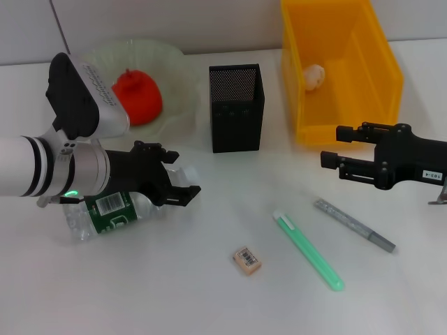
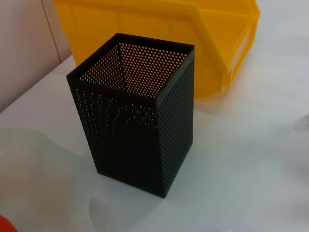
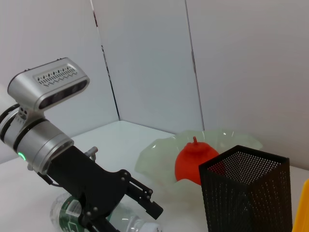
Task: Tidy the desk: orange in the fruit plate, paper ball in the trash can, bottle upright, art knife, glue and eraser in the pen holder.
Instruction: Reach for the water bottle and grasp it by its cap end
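One clear bottle (image 1: 112, 213) with a green label lies on its side at the table's (image 1: 174, 293) 9 o'clock; the left claw (image 1: 174, 183) is spread open over it. Right claw (image 1: 335, 165) hovers open at 3 o'clock beside the yellow bin (image 1: 380, 84).

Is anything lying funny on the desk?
Yes. The bottle is lying on its side under the left gripper instead of standing up. The eraser is loose on the table, outside the pen holder.
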Controlling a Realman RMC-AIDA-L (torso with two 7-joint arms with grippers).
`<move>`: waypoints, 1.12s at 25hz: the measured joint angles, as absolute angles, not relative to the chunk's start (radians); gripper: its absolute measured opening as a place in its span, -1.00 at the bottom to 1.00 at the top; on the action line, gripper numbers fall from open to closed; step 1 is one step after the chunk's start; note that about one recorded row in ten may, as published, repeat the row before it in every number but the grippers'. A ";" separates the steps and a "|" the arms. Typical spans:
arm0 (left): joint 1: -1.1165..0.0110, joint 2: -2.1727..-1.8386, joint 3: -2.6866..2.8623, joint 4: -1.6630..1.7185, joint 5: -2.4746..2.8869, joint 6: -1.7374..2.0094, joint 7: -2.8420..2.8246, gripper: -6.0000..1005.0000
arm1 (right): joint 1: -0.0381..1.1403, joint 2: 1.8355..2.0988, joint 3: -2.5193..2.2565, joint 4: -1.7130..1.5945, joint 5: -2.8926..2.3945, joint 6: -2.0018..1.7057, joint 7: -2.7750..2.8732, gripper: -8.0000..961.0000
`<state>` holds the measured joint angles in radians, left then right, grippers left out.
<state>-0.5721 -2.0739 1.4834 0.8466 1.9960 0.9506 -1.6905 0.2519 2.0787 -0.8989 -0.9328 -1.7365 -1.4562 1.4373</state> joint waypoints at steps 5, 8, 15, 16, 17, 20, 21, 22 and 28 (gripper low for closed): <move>-0.574 -2.074 1.484 0.847 2.000 0.950 -1.691 0.56 | 0.252 2.079 -0.899 -0.933 -1.736 -1.456 1.437 0.34; -0.574 -2.074 1.491 0.844 2.000 0.949 -1.691 0.56 | 0.252 2.080 -0.899 -0.933 -1.736 -1.456 1.438 0.34; -0.574 -2.074 1.526 0.840 1.998 0.949 -1.691 0.53 | 0.252 2.080 -0.899 -0.933 -1.730 -1.456 1.440 0.33; -0.574 -2.074 1.528 0.838 1.998 0.947 -1.690 0.52 | 0.252 2.080 -0.899 -0.933 -1.730 -1.456 1.441 0.33; -0.574 -2.074 1.529 0.837 1.998 0.946 -1.691 0.51 | 0.252 2.080 -0.899 -0.933 -1.730 -1.456 1.441 0.33; -0.574 -2.074 1.529 0.835 1.998 0.946 -1.690 0.49 | 0.252 2.079 -0.899 -0.933 -1.729 -1.456 1.441 0.34; -0.574 -2.074 1.529 0.835 1.998 0.946 -1.690 0.48 | 0.252 2.079 -0.899 -0.933 -1.729 -1.456 1.440 0.34; -0.574 -2.074 1.529 0.835 1.998 0.946 -1.690 0.48 | 0.253 2.079 -0.899 -0.933 -1.729 -1.456 1.440 0.34; -0.576 -2.074 1.530 0.835 1.999 0.947 -1.690 0.43 | 0.255 2.079 -0.899 -0.933 -1.729 -1.456 1.439 0.33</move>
<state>-0.5756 -2.0739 1.5298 0.8353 1.9995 0.9466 -1.6905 0.2545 2.0786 -0.8989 -0.9328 -1.7287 -1.4557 1.4389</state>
